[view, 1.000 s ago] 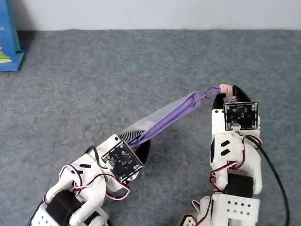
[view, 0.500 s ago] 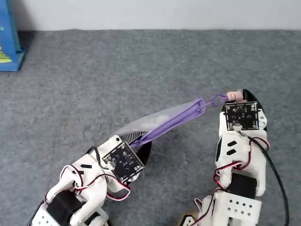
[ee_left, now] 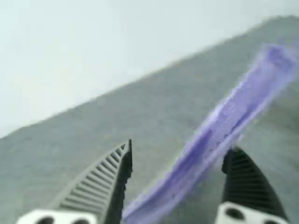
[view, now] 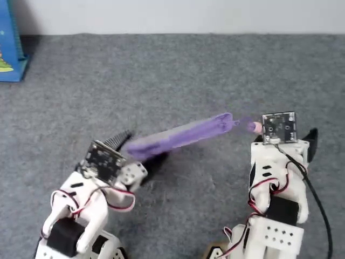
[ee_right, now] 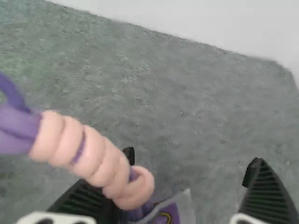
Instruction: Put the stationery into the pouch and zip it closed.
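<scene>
Fingers (ee_left: 110,186) of the left gripper (ee_left: 180,156) stand spread astride the pouch (view: 183,135), unclamped, its long axis running to the pink zip pull (ee_right: 88,156) lying against the right gripper's (ee_right: 191,157) equally spread fingers (ee_right: 261,186).

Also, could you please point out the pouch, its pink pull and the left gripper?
pouch (view: 183,133), high view, its purple middle.
pink pull (ee_right: 88,156), right wrist view, middle of its coil.
left gripper (ee_left: 180,154), left wrist view, midway between open fingertips.
</scene>
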Available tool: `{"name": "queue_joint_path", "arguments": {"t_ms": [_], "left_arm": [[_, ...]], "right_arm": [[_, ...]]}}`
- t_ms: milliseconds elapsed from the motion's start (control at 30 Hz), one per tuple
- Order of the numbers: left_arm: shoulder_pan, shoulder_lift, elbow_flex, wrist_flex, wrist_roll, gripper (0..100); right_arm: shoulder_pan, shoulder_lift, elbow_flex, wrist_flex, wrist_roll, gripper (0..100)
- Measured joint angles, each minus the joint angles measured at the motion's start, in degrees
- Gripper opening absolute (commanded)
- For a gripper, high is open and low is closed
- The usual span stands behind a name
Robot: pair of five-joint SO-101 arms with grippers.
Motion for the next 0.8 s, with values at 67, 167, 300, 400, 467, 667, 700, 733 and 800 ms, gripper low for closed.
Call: {"name": "queue_joint_path", "arguments": {"t_ms": [67,167,300,400,467,667,700,733,800], "left_arm": [[-3.1,0.3,1.9,-4.1,0.2,30],[-6.1,0.4,4.1,-8.9,1.5,30],[-8.6,0.4,5.4,-11.8,2.7,30],[-11.5,0.4,5.4,-12.4,4.8,30],[-14.7,0.4,5.4,-12.4,5.8,30],[-23.1,0.4,-1.0,-9.8,8.8,30],[-23.6,0.4,-3.0,-8.2,9.1,30],[-24.0,0.4,-5.1,-6.2,9.2,30],[-24.3,0.4,-9.5,-2.4,9.5,30]], "right_arm": [[0.0,-1.8,-3.3,5.6,-1.0,36.9],[-0.3,-4.7,-7.8,13.1,-1.6,36.8],[-3.9,-7.8,-9.9,18.6,-1.8,36.8],[-4.8,-7.3,-10.4,19.8,-1.8,36.8],[-4.8,-7.7,-11.3,20.5,-1.8,36.8],[-4.8,-8.5,-18.2,25.6,-2.0,36.8],[-4.9,-8.5,-19.4,26.4,-2.0,36.8],[-5.1,-8.5,-20.4,27.0,-2.1,36.7],[-5.5,-8.5,-21.7,27.6,-2.1,35.4]]}}
